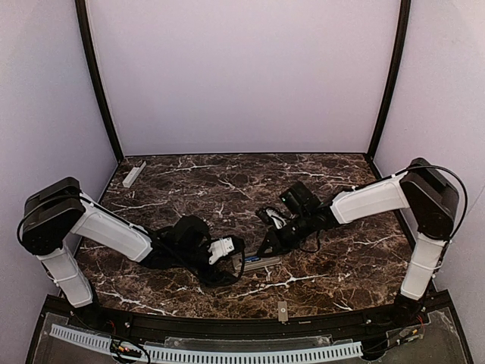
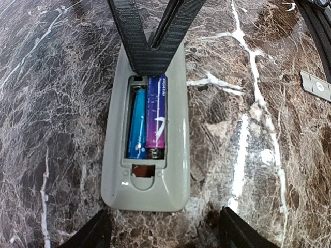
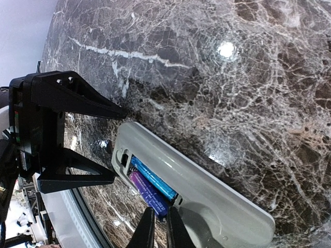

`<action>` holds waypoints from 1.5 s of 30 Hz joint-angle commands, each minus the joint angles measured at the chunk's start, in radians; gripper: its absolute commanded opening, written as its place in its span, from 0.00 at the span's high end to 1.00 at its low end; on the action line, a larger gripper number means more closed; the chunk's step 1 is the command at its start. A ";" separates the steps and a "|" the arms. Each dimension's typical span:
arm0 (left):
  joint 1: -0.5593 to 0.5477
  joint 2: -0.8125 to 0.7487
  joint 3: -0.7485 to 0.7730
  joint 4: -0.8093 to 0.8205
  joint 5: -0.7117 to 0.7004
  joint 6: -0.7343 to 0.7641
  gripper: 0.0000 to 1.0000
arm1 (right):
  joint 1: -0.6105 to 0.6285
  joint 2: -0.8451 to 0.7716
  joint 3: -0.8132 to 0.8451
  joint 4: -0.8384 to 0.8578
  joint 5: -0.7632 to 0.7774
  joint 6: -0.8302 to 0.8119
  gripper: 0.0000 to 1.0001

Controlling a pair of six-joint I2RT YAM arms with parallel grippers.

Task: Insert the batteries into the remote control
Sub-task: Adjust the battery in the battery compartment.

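The remote control lies back up on the marble table, its battery compartment uncovered. Two batteries lie side by side in it, a blue one and a purple-blue one. My right gripper is shut to a thin slit, its tips pressing on the far end of the purple-blue battery. In the left wrist view its fingers meet in a V over that end. My left gripper stands open, its fingers on either side of the remote's near end, apart from it. In the top view both grippers meet over the remote.
A white bar rests at the back left by the wall. A little grey tab sits on the front rim.
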 commanded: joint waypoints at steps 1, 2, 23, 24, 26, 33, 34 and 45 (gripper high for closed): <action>0.002 0.011 -0.008 0.013 0.023 -0.012 0.29 | 0.017 0.020 0.029 -0.033 0.030 -0.009 0.92; 0.001 0.016 -0.008 0.014 0.027 -0.012 0.29 | 0.021 0.022 0.031 -0.036 0.034 -0.011 0.93; 0.000 0.033 -0.012 0.039 0.022 -0.028 0.32 | 0.123 0.075 0.104 -0.179 0.238 -0.104 0.98; 0.001 0.023 -0.015 0.045 0.018 -0.030 0.32 | 0.123 0.062 0.106 -0.180 0.244 -0.100 0.97; 0.001 0.003 -0.019 0.047 0.010 -0.033 0.32 | 0.122 0.035 0.118 -0.185 0.254 -0.099 0.94; 0.001 -0.116 0.039 -0.099 -0.040 0.040 0.35 | 0.076 -0.062 0.117 -0.179 0.229 -0.089 0.86; 0.001 -0.133 0.049 -0.138 -0.044 0.059 0.36 | 0.069 -0.073 0.110 -0.172 0.223 -0.089 0.85; -0.009 -0.054 0.257 -0.398 0.007 0.184 0.55 | -0.005 -0.168 0.018 -0.106 0.147 -0.077 0.83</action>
